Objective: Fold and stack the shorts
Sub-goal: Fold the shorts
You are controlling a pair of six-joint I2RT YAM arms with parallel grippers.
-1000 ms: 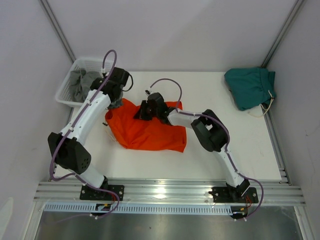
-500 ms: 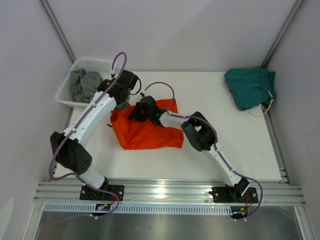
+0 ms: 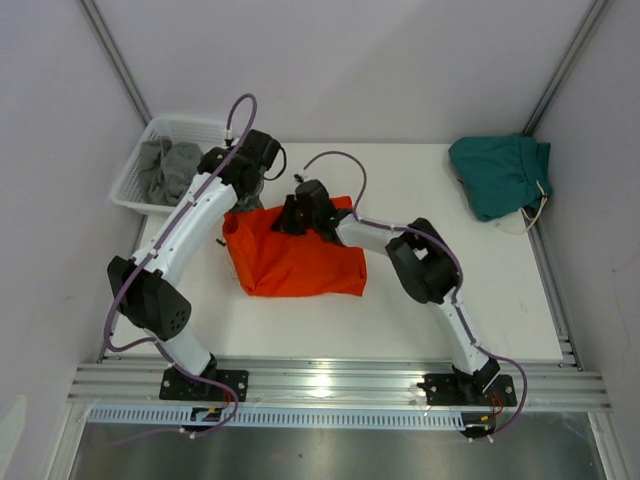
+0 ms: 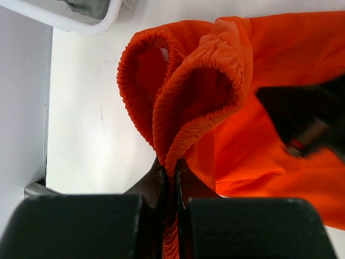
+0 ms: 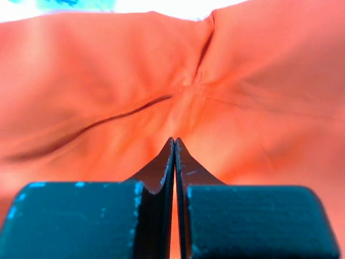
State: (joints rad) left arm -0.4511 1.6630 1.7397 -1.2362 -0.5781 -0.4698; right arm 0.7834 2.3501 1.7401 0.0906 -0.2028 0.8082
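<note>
The orange shorts lie bunched on the white tabletop, left of centre, and both arms reach over their far edge. The left gripper is clamped on the gathered elastic waistband, which loops up in two folds in front of it. From above, this gripper is mostly hidden under its own wrist. The right gripper has its fingers pressed together with nothing between them, just over the orange cloth, which is creased beyond the tips. The cloth fills nearly all of that view, so the rest of the garment is cut off. In the left wrist view the right gripper is only a dark blur. The teal shorts sit in a heap at the far right corner, well apart. A white basket at the far left holds grey cloth.
</note>
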